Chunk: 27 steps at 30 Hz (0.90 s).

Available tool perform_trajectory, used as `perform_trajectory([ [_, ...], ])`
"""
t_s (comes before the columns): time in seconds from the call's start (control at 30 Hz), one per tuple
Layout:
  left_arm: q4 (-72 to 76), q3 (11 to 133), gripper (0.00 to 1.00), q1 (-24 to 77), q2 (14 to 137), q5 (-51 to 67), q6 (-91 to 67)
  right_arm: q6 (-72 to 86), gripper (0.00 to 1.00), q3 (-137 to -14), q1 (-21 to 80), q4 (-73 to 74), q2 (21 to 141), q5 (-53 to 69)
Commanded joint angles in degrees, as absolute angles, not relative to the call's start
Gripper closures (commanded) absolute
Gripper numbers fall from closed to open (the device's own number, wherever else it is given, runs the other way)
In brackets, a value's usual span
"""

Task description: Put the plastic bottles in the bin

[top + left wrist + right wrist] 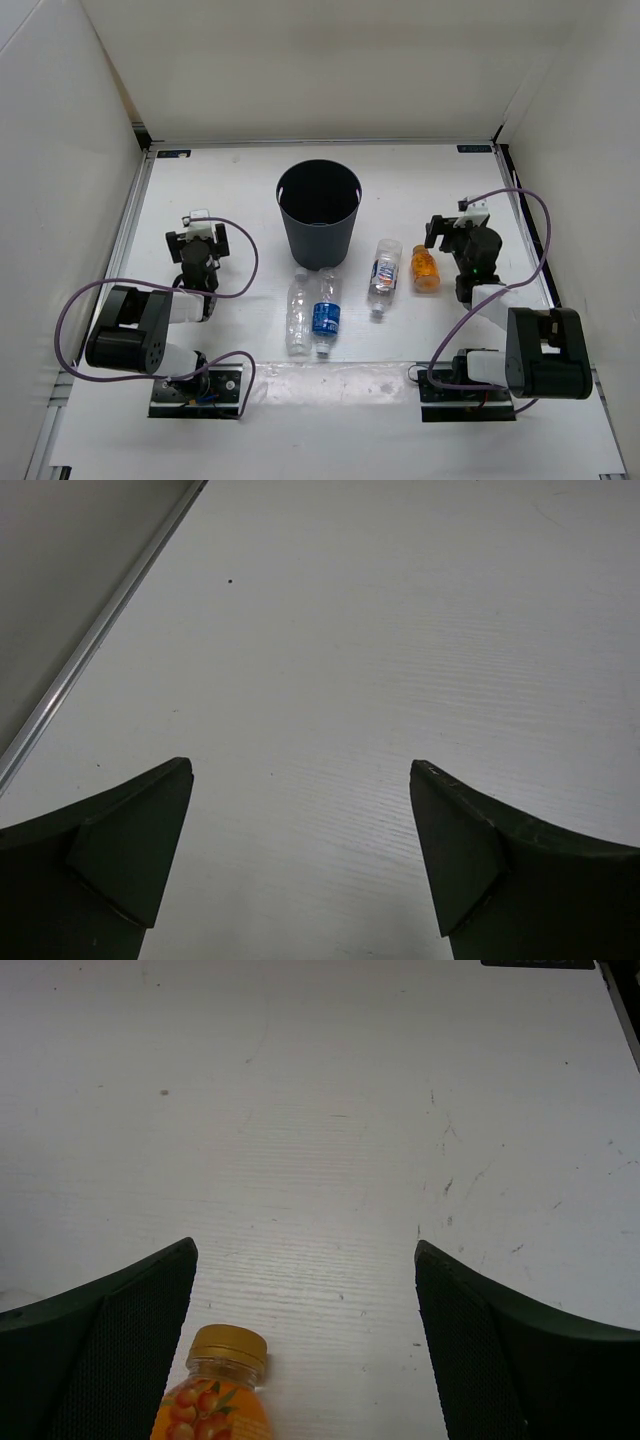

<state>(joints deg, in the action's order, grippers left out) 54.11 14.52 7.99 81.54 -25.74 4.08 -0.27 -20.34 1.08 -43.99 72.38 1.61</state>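
The right jaws stand wide open and hold nothing. In the right wrist view the orange bottle lies on the table at the lower edge. Its gold cap is within the gap between the two jaws, much closer to the jaw on the left of that view, and I cannot tell whether it touches this jaw. From the top view this orange bottle lies just beside the right wrist, on its inner side.

The left jaws are also spread open and empty; in the left wrist view only bare table is seen between them. All the bottles are well apart from them.

The bin stands upright in the middle of the table, toward the far side. Three bottles lie on their sides in front of it. The bottle with the white-blue label is to the right, near the orange one. The bottle with the blue label and the plain clear bottle lie side by side, close to each other, just in front of the bin. No bottle is inside the bin.
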Motion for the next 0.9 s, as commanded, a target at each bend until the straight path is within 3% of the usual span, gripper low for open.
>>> perform_trajectory([
  [0.0, 53.6, 15.9, 0.00, 7.9, 79.8, -24.3, 3.1, -1.2, 0.10, -20.8, 2.1, -47.4, 71.7, -1.9],
  [0.23, 54.8, 14.7, 0.00, 6.2, 78.4, -20.8, 2.7, -1.3, 0.10, -20.7, 2.9, -47.9, 71.6, -3.0],
  [0.43, 31.1, 21.2, 0.00, 6.3, 61.5, -23.2, 0.5, -1.5, 0.10, -22.1, 2.8, -46.7, 70.9, -2.9],
  [0.5, 27.6, 24.0, 0.00, 6.2, 56.0, -25.8, -2.9, -1.8, 0.10, -30.7, 2.5, -30.2, 68.1, -1.1],
  [0.67, 5.2, 37.2, 0.00, 6.3, 51.8, -27.5, -1.4, -15.0, 0.10, -49.8, 1.8, -5.6, 61.6, 7.0],
  [0.7, 2.6, 38.9, 0.00, 6.2, 52.5, -27.6, -1.6, -16.3, 0.10, -52.8, 1.6, 8.8, 61.5, 7.7],
  [0.77, -13.0, 48.2, 0.00, 6.2, 52.8, -27.2, -3.6, -21.2, 0.10, -60.9, 0.7, 18.1, 63.4, 11.7],
  [0.8, -18.1, 51.1, 0.00, 6.2, 53.4, -25.6, -3.7, -21.2, 0.10, -65.9, 0.5, 29.9, 65.5, 11.7],
  [0.83, -32.8, 53.8, 0.00, 6.2, 54.7, -22.7, -2.9, -20.9, 0.10, -67.8, 0.7, 33.5, 68.6, 11.4],
  [0.87, -34.5, 58.9, 0.00, 6.2, 56.0, -21.9, -1.7, -19.4, 0.10, -71.9, -1.0, 37.0, 69.9, 10.3],
])
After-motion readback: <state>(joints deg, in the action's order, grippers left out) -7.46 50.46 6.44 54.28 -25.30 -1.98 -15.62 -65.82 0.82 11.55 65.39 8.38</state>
